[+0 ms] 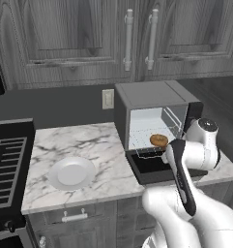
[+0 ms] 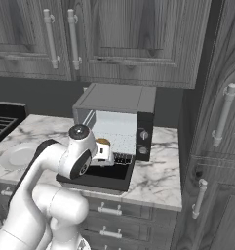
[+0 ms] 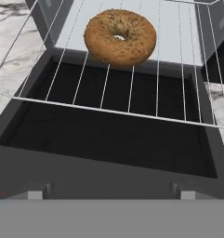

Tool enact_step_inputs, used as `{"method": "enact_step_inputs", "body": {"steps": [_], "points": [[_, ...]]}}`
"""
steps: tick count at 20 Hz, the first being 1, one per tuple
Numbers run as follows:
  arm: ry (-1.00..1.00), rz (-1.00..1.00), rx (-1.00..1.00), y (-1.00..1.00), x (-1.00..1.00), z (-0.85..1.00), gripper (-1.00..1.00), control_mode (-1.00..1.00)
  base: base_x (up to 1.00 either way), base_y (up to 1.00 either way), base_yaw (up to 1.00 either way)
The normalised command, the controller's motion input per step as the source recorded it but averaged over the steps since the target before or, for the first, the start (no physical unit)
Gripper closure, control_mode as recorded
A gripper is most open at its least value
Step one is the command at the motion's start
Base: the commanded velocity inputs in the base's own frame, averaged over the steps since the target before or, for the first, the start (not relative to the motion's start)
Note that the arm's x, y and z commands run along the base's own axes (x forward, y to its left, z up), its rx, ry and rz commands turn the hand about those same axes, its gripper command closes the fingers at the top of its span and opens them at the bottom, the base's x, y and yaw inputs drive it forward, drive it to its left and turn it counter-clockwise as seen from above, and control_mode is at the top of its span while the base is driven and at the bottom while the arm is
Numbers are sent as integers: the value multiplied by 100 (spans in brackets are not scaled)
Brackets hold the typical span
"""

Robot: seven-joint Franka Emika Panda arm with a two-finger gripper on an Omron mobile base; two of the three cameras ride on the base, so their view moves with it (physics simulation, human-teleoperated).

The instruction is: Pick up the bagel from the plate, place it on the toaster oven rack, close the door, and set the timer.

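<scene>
Nearest the hand camera, at the bottom of the frame, the gripper (image 3: 111,194) shows two small finger tips set wide apart, spread and empty. Above them the door (image 3: 108,139) lies dropped open, its black window facing up. Across the middle the toaster oven rack (image 3: 146,88) sticks out over the door, and the bagel (image 3: 120,37) rests on its wires in the upper centre of the frame. At lower left of the left base view, the plate (image 1: 71,173) sits bare on the marble tabletop (image 1: 94,145).
</scene>
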Motion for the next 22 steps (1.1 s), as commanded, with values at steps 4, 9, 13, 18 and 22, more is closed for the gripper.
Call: {"method": "enact_step_inputs", "body": {"steps": [4,9,13,18,22], "points": [[1,-5,0,1,9,-11,-100,-100,0,0,0],[3,-4,0,2,37,-15,-100,-100,0,0,0],[5,-2,0,4,57,-15,-100,-100,0,0,0],[4,-1,0,1,57,-11,-100,-100,0,0,0],[5,-1,0,0,59,-11,-100,-100,0,0,0]]}}
